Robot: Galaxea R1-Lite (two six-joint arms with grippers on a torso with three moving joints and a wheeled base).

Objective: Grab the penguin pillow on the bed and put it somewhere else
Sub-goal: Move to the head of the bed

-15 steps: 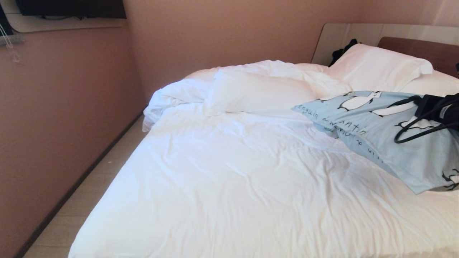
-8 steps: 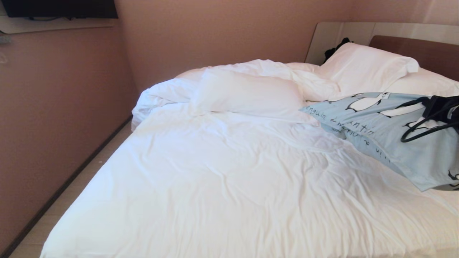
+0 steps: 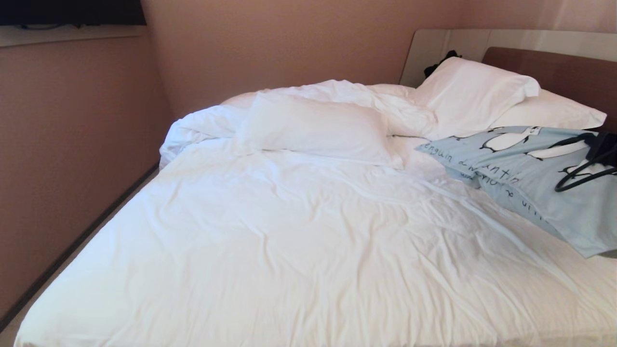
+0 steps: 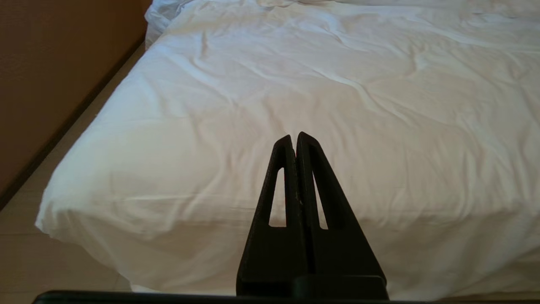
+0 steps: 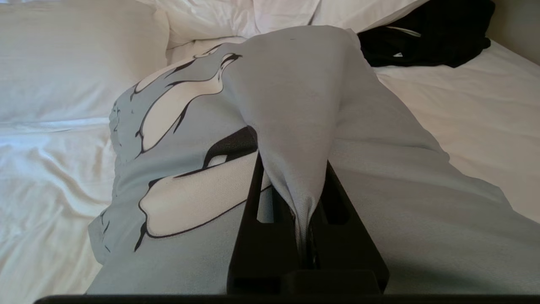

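Two white pillows are stacked near the headboard, the upper one tilted over the lower. A third white pillow lies farther left, in front of a bunched white duvet. A black garment sits in the corner behind the stacked pillows; the right wrist view shows another crumpled on the sheet. Pinkish-brown walls enclose the corner. A dark screen hangs high on the left wall above a pale shelf. A strip of light floor with a dark baseboard runs along that wall.

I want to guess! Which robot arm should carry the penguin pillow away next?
The right one. Its right gripper already has its jaws pinched shut on a fold of the penguin pillow. The left gripper is shut and empty, at the foot of the bed.
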